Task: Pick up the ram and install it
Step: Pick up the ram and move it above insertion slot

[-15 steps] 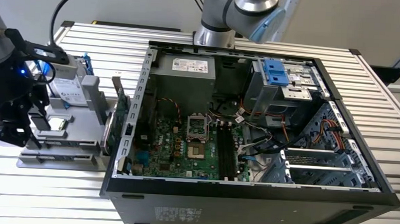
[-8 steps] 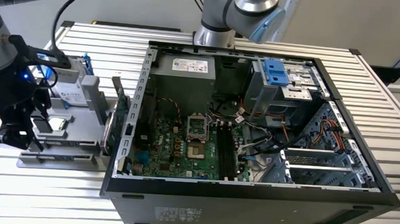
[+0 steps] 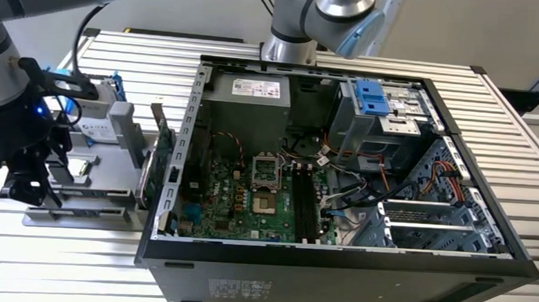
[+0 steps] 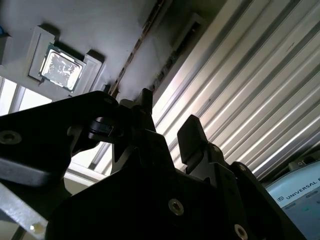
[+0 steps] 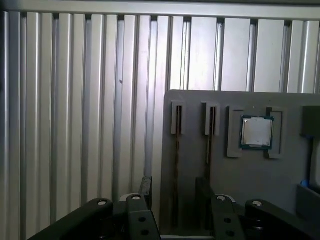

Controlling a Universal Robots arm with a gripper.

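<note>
Two dark fingers [image 5: 146,187] of my gripper [image 5: 174,194] are standing well apart, and I am gripping nothing. The ram [image 5: 177,160] is showing edge-on between them in the first wrist view, clear of both. That thin stick is standing on its edge in a slot of the grey tray [image 5: 195,102], and a second stick [image 5: 208,150] is sitting in the neighbouring slot just beside it. Beyond them a square processor [image 5: 256,131] is resting in its own recess of the same tray. In the exterior view I am hanging over that tray, which is lying at nine o'clock from the open computer case [image 3: 337,265] on the ribbed metal table [image 3: 517,171]. A green expansion card [image 3: 161,156] is standing upright between tray and case.
</note>
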